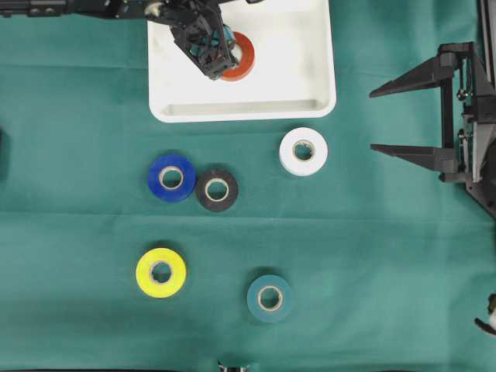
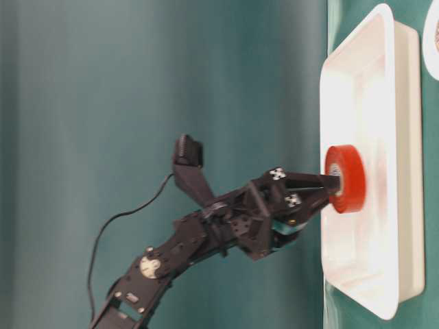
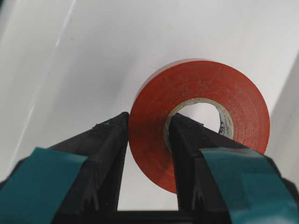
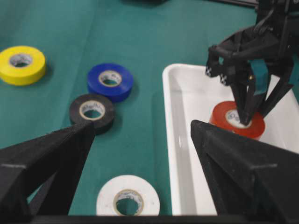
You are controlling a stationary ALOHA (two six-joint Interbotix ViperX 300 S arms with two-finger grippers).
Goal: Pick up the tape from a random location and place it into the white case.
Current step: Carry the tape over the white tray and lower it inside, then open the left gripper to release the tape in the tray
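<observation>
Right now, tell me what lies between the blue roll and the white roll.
The black roll, touching the blue roll; bare green cloth from there to the white roll, in the overhead view.

Green cloth (image 1: 77, 116), white case (image 1: 319, 105), blue (image 1: 171, 177), black (image 1: 217, 190), white (image 1: 304, 151), yellow (image 1: 161, 273), teal rolls (image 1: 270, 297)

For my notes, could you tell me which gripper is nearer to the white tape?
Right. The right gripper stands open just right of the white tape; the left gripper is in the case, shut on the red tape.
</observation>
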